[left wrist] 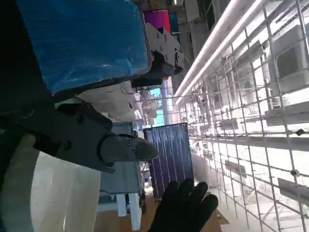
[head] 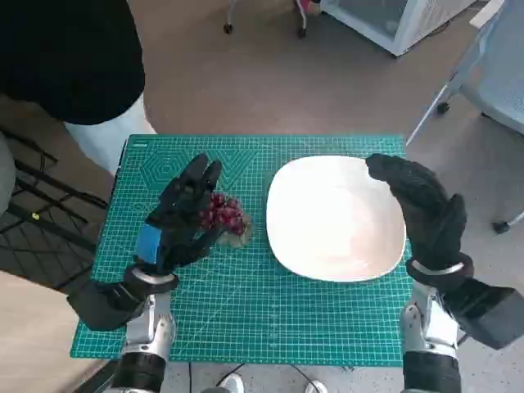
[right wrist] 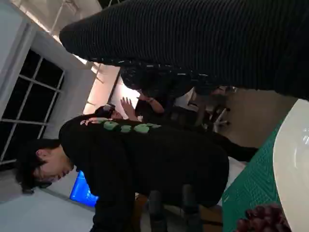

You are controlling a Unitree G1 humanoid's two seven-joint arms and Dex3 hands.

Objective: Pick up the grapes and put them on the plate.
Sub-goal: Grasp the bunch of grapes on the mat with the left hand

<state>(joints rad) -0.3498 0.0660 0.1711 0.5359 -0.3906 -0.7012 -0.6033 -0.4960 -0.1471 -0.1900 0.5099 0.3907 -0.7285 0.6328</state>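
Grapes (head: 225, 214) lay on green mat beside plate (head: 336, 217), under left robot hand (head: 182, 217); grip unclear. Right robot hand (head: 422, 209) held nothing. Soft, loose cluster; probably best cupped whole.

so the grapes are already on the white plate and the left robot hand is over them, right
Not quite. The head view shows the grapes lying on the green mat, beside the white plate, not on it. The left robot hand is indeed over them.
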